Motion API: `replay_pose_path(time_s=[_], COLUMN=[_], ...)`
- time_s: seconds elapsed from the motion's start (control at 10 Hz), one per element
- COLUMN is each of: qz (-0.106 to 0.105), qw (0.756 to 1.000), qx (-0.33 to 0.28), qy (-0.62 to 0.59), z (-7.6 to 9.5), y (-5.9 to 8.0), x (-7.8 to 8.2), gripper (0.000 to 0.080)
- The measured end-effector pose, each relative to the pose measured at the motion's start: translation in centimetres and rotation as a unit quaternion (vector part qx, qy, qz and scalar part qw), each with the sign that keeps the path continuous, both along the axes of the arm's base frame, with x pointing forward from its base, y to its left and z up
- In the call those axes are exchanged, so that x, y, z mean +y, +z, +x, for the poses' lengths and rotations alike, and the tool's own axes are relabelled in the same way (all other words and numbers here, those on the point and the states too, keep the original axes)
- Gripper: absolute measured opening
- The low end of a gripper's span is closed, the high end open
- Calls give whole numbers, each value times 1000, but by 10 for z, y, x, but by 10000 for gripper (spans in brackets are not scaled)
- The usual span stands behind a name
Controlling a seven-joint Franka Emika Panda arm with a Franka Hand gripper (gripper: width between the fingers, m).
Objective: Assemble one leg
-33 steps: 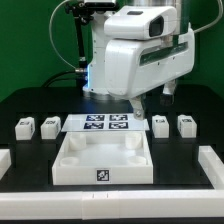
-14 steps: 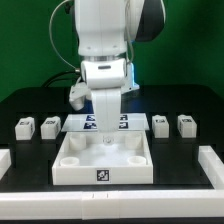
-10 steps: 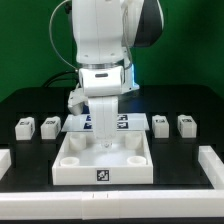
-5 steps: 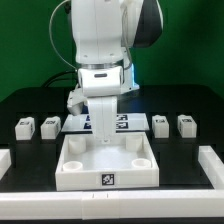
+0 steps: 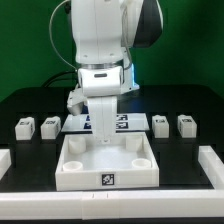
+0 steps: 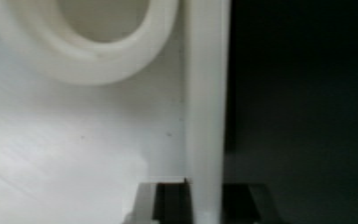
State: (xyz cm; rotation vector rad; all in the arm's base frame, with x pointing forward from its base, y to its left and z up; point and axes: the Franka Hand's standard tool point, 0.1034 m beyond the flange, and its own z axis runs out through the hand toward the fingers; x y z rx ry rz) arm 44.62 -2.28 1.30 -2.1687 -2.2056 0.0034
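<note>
The jaws clamp the rear wall of the white tray [image 5: 80,176], with a leg [image 5: 50,124] well apart toward the exterior view's left.

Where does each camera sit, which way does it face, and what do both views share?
Exterior view: off the arm, facing it across the table from slightly above; looks at the square tray part and four legs; shows the arm down to its end effector at the tray part's far wall.
Wrist view: on the wrist, looking along the end effector at that thin wall and a round socket; only dark fingertips show, flanking the wall.
Shared: that wall and the end effector.
</note>
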Motion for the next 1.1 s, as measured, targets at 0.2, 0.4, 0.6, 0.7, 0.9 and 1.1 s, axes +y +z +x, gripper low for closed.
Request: replay_pose_path(time_s=[0.2, 0.4, 0.6, 0.7, 0.9, 1.1], qz=[7, 18, 23, 26, 29, 30], qw=[1000, 999, 999, 999, 999, 999], qx=[-7, -16, -23, -24, -22, -17], qy=[-13, -22, -30, -32, -38, -31], z=[14, 35, 48, 52, 54, 55], y=[1, 1, 4, 2, 0, -1], x=[23, 53, 70, 77, 84, 86], gripper=[59, 59, 59, 59, 59, 59])
